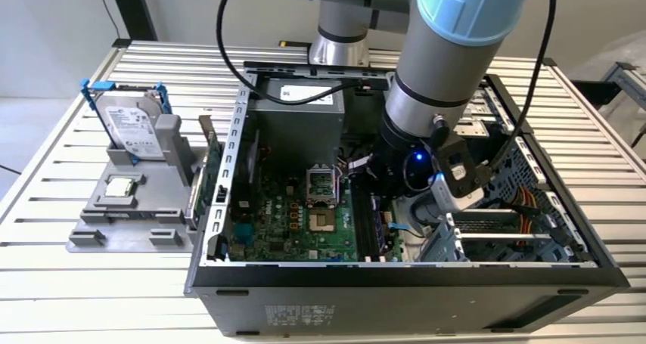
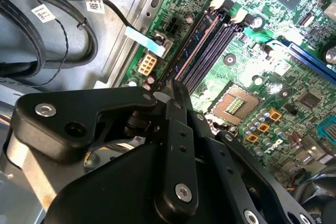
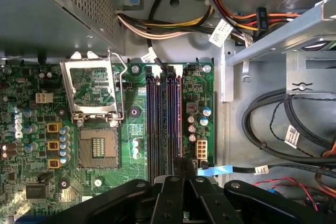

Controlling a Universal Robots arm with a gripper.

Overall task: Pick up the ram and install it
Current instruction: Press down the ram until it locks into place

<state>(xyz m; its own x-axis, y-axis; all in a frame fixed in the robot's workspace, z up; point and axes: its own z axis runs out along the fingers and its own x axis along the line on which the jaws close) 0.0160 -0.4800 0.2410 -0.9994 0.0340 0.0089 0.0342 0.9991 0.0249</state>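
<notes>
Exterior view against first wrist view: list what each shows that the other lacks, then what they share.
Exterior view alone: the hard drive in its blue frame, the processor chip on the grey stand, the slatted table, the arm.

First wrist view alone: the gripper close up, shut on the ram standing in the slots, and the yellow and orange cables.

Both: the gripper, the motherboard and its open, empty processor socket.

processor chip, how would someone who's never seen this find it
Find the open computer case; a grey holder sits beside it on the exterior view's left. The processor chip lies flat there: small, square, silver, unlike the upright hard drive in its blue frame.
</notes>
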